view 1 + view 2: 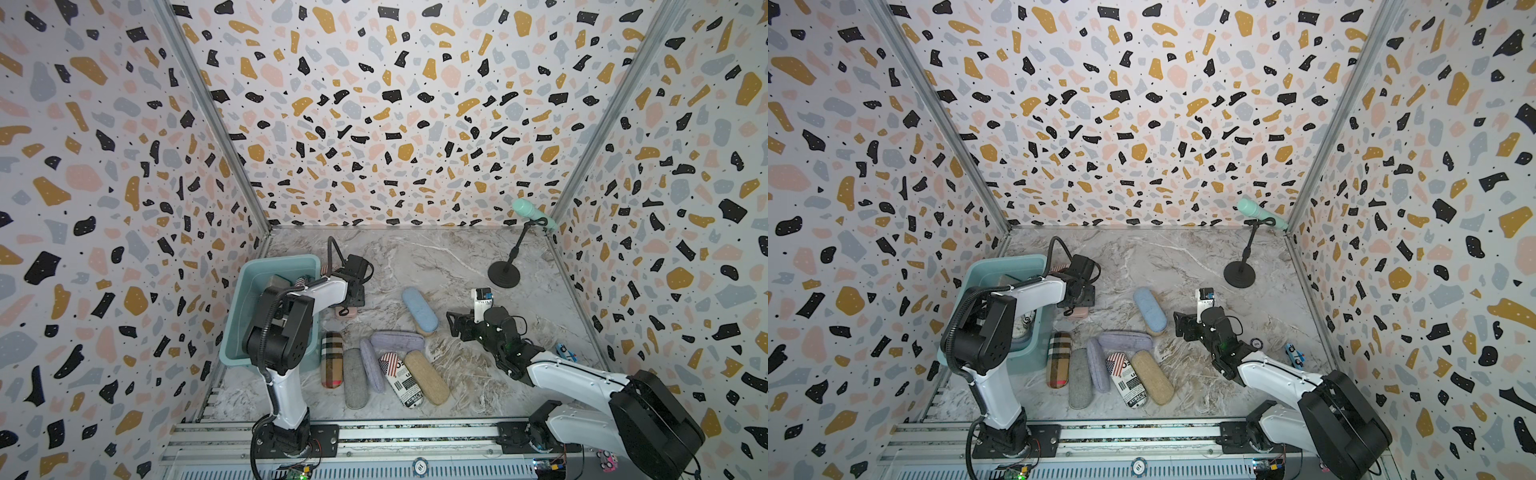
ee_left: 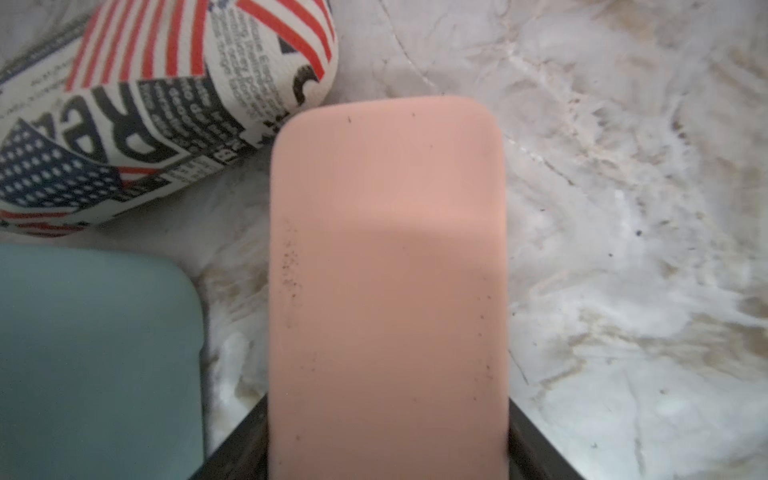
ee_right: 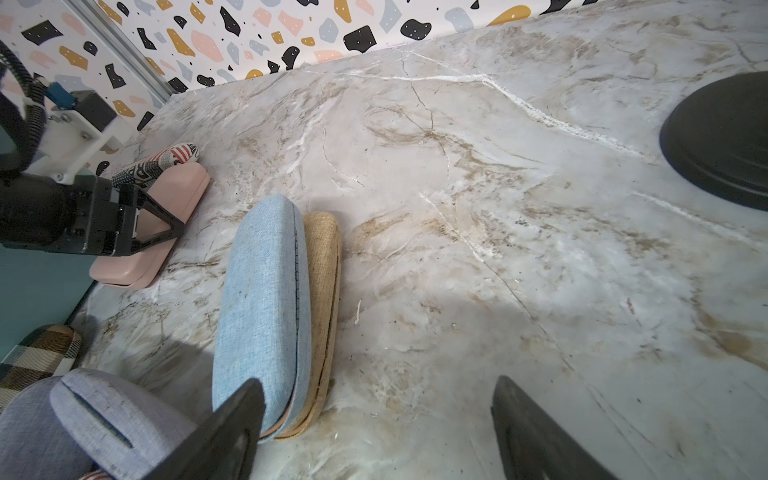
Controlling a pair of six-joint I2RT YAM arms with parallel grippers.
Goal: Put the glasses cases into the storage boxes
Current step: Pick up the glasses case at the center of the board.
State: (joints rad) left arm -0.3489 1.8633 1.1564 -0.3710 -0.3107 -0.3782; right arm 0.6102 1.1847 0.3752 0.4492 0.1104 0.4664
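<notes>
Pink case (image 1: 348, 314), mostly hidden under left gripper (image 2: 388, 415)

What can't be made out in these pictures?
Tub contents: left arm covers most, both top views.
Pink case: left gripper hides most of it in top views.
Tan case: largely under the blue case, every view showing it.
Small blue object by the right arm: too small to identify, top views.

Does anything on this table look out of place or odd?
Yes. A small blue toy, apparently a car, lies near the right wall, and a mint microphone stands at the back right; neither is a case. The light blue case lies partly on a tan case.
</notes>
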